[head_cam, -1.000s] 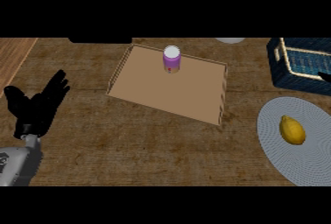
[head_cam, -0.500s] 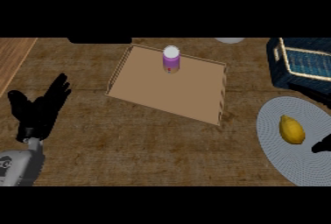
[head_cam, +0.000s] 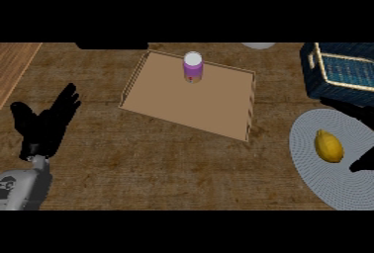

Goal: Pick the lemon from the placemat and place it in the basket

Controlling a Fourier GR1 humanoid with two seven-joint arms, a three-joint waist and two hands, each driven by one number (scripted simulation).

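A yellow lemon (head_cam: 329,146) lies on a round grey placemat (head_cam: 321,173) at the right edge of the counter. Behind it, at the top right, stands a dark blue basket (head_cam: 343,71). My right hand (head_cam: 363,160) comes in from the right edge; only dark parts of it show, one below and right of the lemon and one above it. It is spread and does not touch the lemon. My left hand (head_cam: 47,123) rests open at the far left, fingers up, holding nothing.
A shallow wooden tray (head_cam: 219,113) fills the middle of the counter, with a purple bottle with a white cap (head_cam: 192,66) standing at its far side. A pale round object (head_cam: 257,45) shows at the top edge. A lighter wood strip (head_cam: 15,64) runs along the far left.
My right hand has come into view from the right edge and now spreads beside the lemon. The left hand has hardly shifted. The lemon has not moved.
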